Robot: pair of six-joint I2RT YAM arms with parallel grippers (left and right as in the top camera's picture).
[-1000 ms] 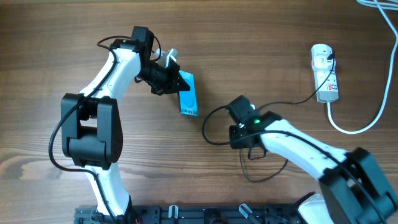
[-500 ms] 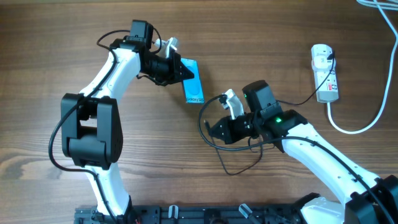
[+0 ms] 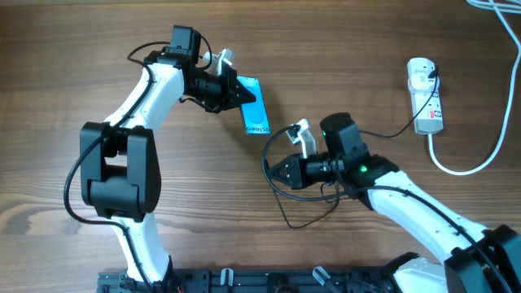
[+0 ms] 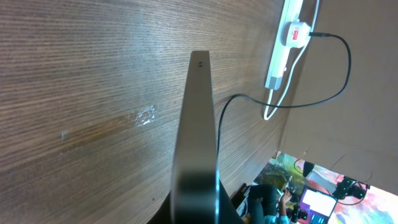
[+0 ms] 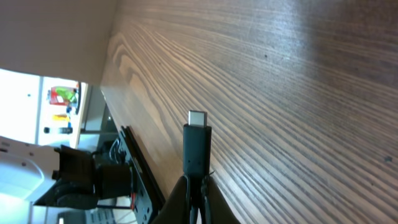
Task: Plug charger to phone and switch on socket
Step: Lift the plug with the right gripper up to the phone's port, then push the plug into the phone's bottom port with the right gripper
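One wooden table (image 3: 65, 49) carries everything. One white socket (image 3: 426, 96) lies far right, with one white plug in it. One phone (image 3: 255, 116), left of centre, is grasped by the left end effector (image 3: 241, 92), which hides part of its left edge. One charger (image 3: 383, 130) runs from the socket. The right end effector (image 3: 275, 172) is clenched on its plug end, and the fingers there are hard to make out.

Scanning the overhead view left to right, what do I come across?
Phone, held in the left gripper → right gripper, pinching the charger plug → socket.
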